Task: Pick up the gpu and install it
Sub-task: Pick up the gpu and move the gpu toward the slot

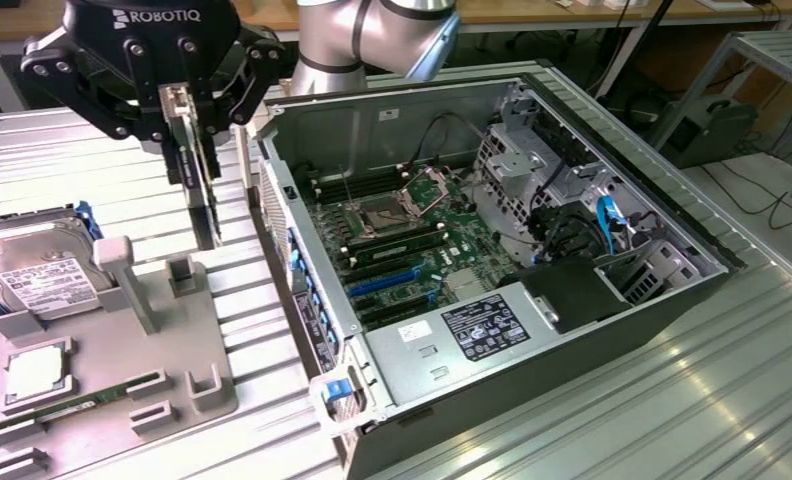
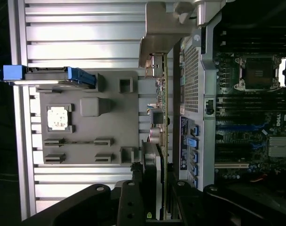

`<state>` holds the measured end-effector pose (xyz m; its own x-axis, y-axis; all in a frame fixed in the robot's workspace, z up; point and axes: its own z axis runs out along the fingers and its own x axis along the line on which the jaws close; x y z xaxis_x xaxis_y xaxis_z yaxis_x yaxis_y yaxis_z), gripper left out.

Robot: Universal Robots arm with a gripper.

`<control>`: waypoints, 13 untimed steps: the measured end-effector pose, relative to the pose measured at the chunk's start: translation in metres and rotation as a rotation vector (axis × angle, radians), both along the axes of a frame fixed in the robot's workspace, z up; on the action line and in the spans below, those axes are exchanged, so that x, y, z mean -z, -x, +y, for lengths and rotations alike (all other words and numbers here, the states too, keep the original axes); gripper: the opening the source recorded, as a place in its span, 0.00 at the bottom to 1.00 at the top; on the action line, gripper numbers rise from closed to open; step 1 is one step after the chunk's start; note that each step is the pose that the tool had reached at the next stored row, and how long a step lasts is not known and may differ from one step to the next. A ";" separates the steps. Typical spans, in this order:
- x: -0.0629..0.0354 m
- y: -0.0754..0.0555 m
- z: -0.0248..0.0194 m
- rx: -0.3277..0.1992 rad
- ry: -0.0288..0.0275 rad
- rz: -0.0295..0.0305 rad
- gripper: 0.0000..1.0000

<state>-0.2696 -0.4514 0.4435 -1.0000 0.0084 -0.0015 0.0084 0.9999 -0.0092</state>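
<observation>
Tool (image 1: 189, 112), marked ROBOTIQ on its black body, is clenched on the gpu (image 1: 204, 195), gripping the card's upper edge. The card hangs straight down beneath it, long axis horizontal and edge-on, clear of the grey fixture tray (image 1: 143, 350) below. It sits just outside the open computer case (image 1: 503, 400), off that case's perforated wall on the exterior view's left. Inside the case the motherboard (image 1: 410, 225) lies face-up, its blue slots (image 1: 383, 285) well apart from the card. Further from the case stands the hard drive (image 1: 36, 275); its white label is unreadable. A board mark may read DELL.
</observation>
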 end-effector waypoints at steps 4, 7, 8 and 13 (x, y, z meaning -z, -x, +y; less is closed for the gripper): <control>0.0000 -0.004 0.0000 0.000 0.0000 0.0000 0.28; 0.0000 -0.007 0.0000 0.000 0.0000 0.0000 0.28; 0.0000 -0.008 0.0000 0.000 -0.0001 0.0000 0.28; 0.0000 -0.013 0.0000 0.000 0.0000 0.0000 0.28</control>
<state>-0.2563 -0.4514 0.4435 -1.0000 0.0084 -0.0015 0.0085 0.9999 -0.0092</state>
